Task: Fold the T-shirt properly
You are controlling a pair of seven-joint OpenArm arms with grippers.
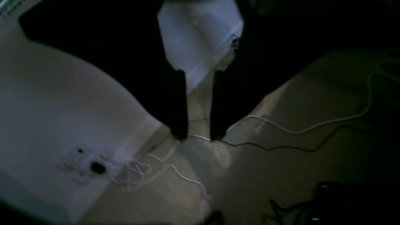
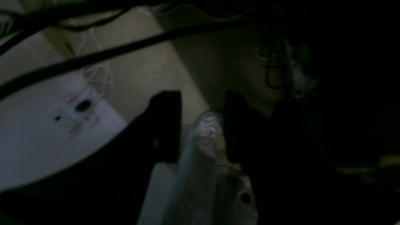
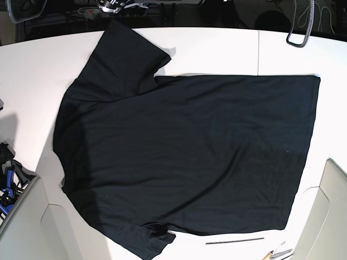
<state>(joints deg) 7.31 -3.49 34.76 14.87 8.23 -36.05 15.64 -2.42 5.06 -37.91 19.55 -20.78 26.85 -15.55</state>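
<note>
Close up in the left wrist view, the left gripper (image 1: 198, 137) is hanging with its two dark fingers standing a narrow gap apart and nothing between them. Beyond its tips, a pale carpeted floor (image 1: 265, 175) is showing, with a thin white cable (image 1: 300, 131) trailing across it; no cloth is appearing in that view. The right gripper (image 2: 201, 93) is likewise holding nothing. Its dark fingers are standing somewhat wider apart, and a pale, crinkled translucent wrapping (image 2: 200, 156) is showing through the gap, apparently lying beyond the fingers rather than pinched by them, though the dim picture is making that hard to settle.

Neither arm is reaching into the base view, so it is not possible to tell which is nearer the cloth. On the white, smooth worktop (image 3: 217, 49), a thin dark rod (image 3: 234, 240) is lying near the front edge, just beside the hem corner. Behind it, the plain black short-sleeved T-shirt (image 3: 184, 151) is lying spread flat and unfolded, covering most of the surface. Its long axis is running across the view: shoulders and both sleeves are pointing to that view's left, the straight hem to its right. One sleeve is sitting at the front edge, and the other is reaching toward the far edge.

Going by the rig, the right arm is probably standing on the sleeve side and the left arm on the hem side, so the first fold is likely calling for both grippers to come in over the worktop.
</note>
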